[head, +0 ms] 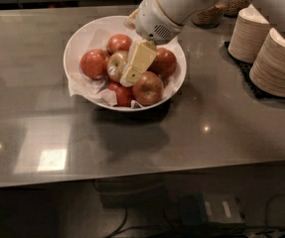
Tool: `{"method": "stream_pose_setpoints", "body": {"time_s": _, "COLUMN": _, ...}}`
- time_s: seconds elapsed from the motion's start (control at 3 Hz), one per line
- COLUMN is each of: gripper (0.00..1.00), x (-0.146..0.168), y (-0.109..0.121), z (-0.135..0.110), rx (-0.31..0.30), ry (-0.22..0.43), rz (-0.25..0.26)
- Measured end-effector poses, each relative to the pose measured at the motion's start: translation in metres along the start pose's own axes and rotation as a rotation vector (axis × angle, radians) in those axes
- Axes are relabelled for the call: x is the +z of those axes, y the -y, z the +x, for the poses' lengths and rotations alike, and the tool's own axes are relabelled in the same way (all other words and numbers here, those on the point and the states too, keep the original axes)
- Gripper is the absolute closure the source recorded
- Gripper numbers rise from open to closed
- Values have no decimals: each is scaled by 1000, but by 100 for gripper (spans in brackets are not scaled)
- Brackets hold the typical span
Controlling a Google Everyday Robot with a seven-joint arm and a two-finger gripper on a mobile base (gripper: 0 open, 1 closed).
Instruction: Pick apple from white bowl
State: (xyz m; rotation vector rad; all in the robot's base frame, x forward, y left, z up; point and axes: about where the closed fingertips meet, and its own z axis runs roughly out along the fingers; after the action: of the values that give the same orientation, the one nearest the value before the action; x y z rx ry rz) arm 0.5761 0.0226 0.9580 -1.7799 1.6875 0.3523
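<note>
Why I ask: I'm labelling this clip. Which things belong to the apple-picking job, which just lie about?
Job: pale yellow-green, red-blushed apple; wide glossy white bowl; robot's cream hand, down in the bowl at that apple.
Lying about: darker red apples; stacks of beige paper bowls.

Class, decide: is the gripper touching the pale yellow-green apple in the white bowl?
Cannot tell. In the camera view the gripper overlaps the apple in the white bowl, hiding any contact or gap.
</note>
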Motion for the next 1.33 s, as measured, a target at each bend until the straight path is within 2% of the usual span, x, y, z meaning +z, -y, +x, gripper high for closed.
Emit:
{"method": "stream_pose_setpoints", "body": {"time_s": 0.67, "gripper": 56, "x": 3, "y": -9, "z": 4, "rx": -6, "ry": -34, "rz": 15}}
{"method": "stream_pose_setpoints", "body": {"time_s": 1.0, "gripper": 54, "x": 6, "y": -12, "z": 6, "rx": -8, "ry": -39, "rz": 15}}
{"method": "stream_pose_setpoints", "body": {"time_s": 1.33, "gripper": 35, "x": 8, "y": -15, "z": 5, "rx": -12, "ry": -41, "rz": 11}}
